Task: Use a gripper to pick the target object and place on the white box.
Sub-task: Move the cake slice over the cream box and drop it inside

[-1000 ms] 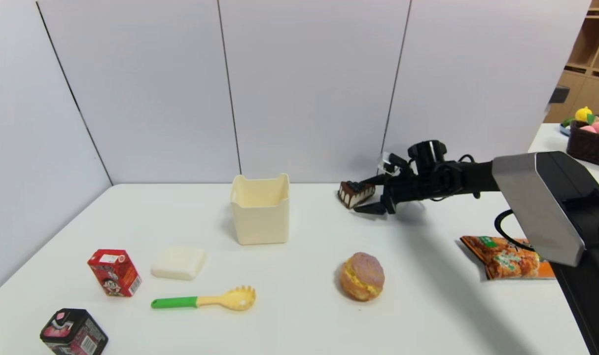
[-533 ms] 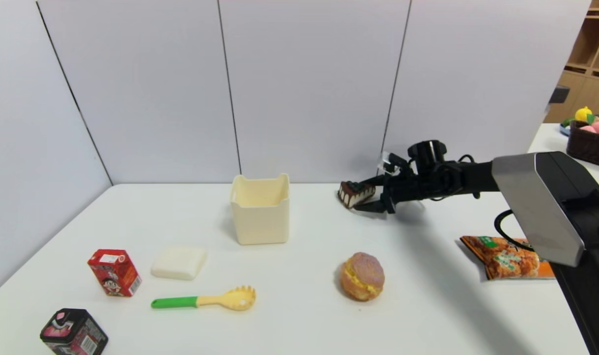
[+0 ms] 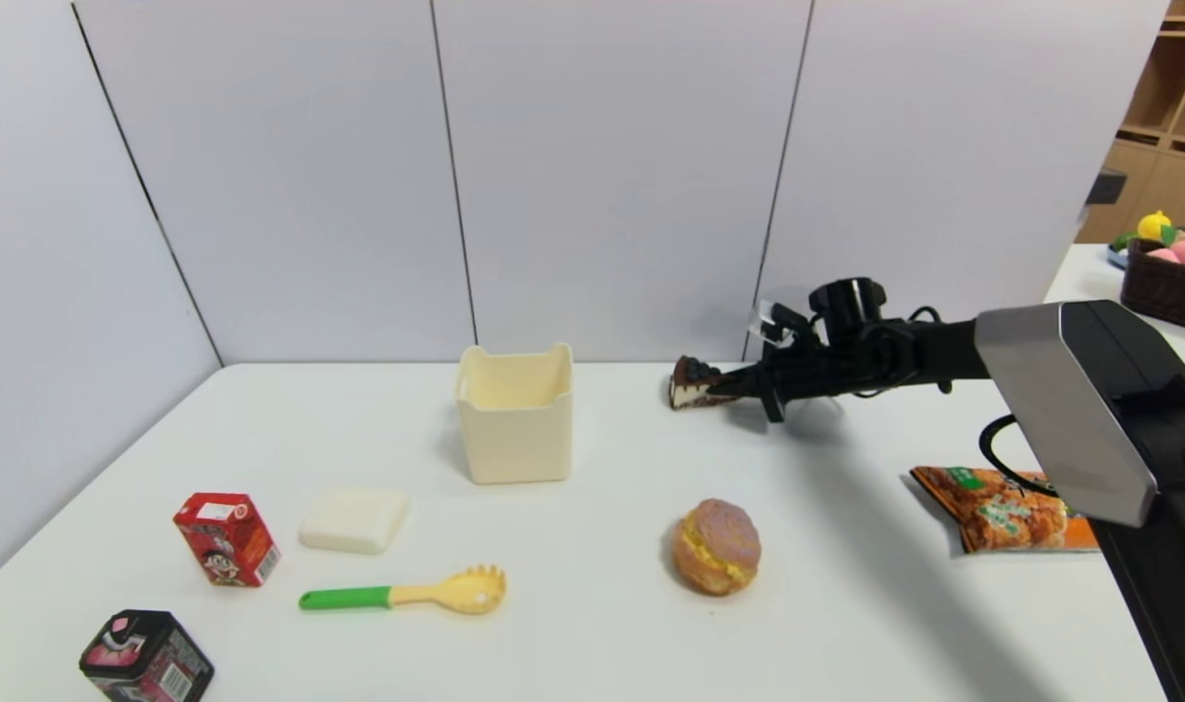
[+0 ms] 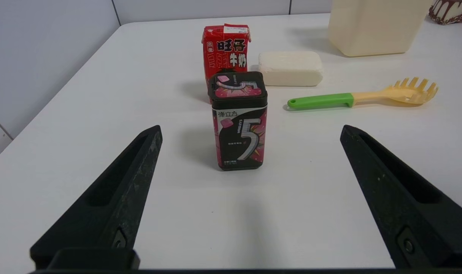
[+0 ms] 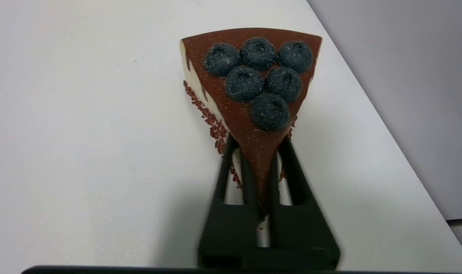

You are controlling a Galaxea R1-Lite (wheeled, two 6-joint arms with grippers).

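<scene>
The target object, a triangular cake slice (image 3: 691,383) (image 5: 253,76) with a chocolate top and blueberries, lies on the table near the back wall, right of the white box (image 3: 514,429) (image 4: 371,30). My right gripper (image 3: 724,388) (image 5: 258,140) reaches in from the right and is shut on the slice's pointed end, one finger against each cream side. The white box stands upright with nothing showing inside. My left gripper (image 4: 250,129) hangs open low over the front left of the table, with nothing between its fingers; it is out of the head view.
A cream puff (image 3: 716,546) sits at centre front, a snack bag (image 3: 1002,507) at the right. On the left lie a flat white block (image 3: 353,519), a green-handled pasta spoon (image 3: 407,593), a red milk carton (image 3: 226,538) and a black gum tin (image 3: 145,655).
My right gripper's fingers have closed from wide open onto the cake slice's tip. The slice has turned slightly within the grip. The arm has barely moved.
</scene>
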